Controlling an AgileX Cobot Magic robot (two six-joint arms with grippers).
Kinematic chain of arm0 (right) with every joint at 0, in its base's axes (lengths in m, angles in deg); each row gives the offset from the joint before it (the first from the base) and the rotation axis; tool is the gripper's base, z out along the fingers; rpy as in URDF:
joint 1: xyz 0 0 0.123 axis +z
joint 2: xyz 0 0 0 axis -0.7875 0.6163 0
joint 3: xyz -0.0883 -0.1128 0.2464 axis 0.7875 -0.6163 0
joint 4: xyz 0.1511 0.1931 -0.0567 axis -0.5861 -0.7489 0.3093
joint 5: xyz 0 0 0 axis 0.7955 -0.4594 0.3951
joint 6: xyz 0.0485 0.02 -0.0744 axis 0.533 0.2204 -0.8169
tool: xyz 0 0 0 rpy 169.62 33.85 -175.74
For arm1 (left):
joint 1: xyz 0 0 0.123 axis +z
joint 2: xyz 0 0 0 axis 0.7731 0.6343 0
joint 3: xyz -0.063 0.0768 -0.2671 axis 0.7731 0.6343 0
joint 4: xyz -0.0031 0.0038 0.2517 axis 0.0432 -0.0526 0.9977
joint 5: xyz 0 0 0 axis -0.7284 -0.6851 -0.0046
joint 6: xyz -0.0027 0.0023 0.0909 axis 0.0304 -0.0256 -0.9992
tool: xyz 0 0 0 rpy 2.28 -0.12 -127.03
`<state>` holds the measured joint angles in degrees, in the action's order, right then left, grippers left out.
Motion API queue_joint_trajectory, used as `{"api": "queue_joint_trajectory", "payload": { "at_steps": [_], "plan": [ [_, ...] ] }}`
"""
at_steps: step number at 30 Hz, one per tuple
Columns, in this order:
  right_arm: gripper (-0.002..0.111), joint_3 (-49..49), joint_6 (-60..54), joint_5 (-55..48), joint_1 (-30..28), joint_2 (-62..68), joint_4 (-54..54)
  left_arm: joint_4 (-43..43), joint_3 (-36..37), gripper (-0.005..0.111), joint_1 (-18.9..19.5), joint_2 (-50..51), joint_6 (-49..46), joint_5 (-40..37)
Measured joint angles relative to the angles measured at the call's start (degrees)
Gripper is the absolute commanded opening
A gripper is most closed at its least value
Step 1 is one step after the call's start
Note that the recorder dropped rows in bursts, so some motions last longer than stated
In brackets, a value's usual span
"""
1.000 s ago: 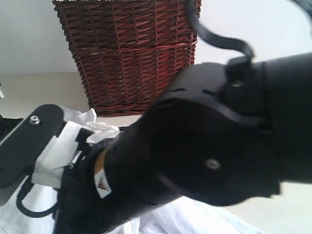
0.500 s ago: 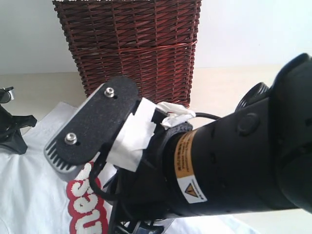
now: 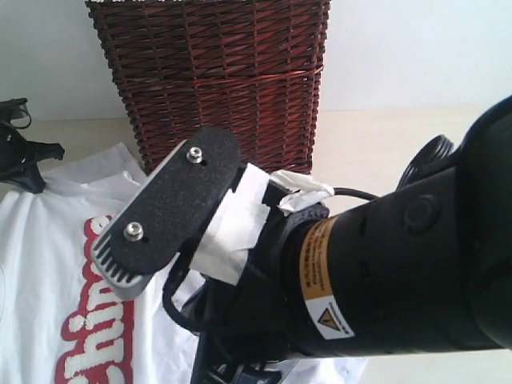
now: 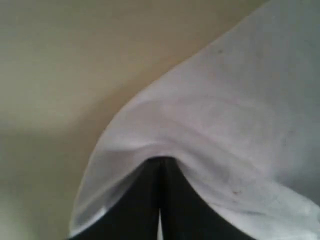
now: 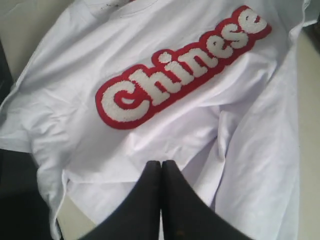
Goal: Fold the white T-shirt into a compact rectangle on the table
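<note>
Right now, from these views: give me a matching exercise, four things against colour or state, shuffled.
Column A:
1 lettering
2 basket
3 left gripper
4 table

Column B:
a dark red-brown wicker
b shut, white T-shirt cloth draped over its tips
c pale cream, plain
d fuzzy white, outlined in red

Pairs: 1-d; 2-a; 3-b; 4-c

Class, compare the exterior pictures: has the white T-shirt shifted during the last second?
Yes. Measured against the unmoving wicker basket, the white T-shirt has shifted left, its far edge now nearer the basket's base.
</note>
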<state>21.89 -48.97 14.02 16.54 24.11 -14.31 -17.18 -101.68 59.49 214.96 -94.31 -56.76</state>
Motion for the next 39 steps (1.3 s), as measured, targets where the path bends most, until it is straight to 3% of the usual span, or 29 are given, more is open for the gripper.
{"api": "queue_joint_trajectory", "payload": {
  "at_steps": [6,8,9,11,12,16,20,28,39],
  "plan": [
    [0.001,-2.0,2.4,0.4,-6.0,0.7,1.7,7.6,-14.8,0.0,0.1,6.2,3.7,-6.6],
    [0.014,-3.9,2.7,2.7,-11.3,3.9,2.0,6.9,-18.7,0.0,0.7,6.2,1.9,-8.4],
    [0.028,-4.2,2.7,3.5,-12.7,5.3,2.0,5.5,-19.2,0.0,0.9,5.3,0.6,-8.9],
    [0.042,-4.5,2.7,6.0,-14.9,11.1,1.8,-1.6,-19.9,0.0,1.1,1.5,-3.5,-10.8],
    [0.042,-4.5,2.6,7.3,-16.2,15.6,1.7,-4.9,-20.1,0.0,1.0,-1.5,-4.6,-12.4],
    [0.038,-4.0,2.8,10.0,-21.3,28.1,1.7,-7.3,-19.6,0.0,0.8,-8.9,-5.0,-18.1],
    [0.0,-2.0,3.0,11.3,-22.2,30.9,1.7,-9.3,-11.3,0.0,0.8,-15.0,-6.0,-17.8],
    [0.0,-2.0,5.5,3.5,-22.2,20.7,13.1,-9.3,-2.9,0.0,0.8,-17.1,-7.5,-16.5],
    [0.0,-2.0,32.7,-14.1,-22.3,12.2,53.5,-9.7,0.3,0.0,0.8,-17.1,-8.2,-16.4]
  ]
}}
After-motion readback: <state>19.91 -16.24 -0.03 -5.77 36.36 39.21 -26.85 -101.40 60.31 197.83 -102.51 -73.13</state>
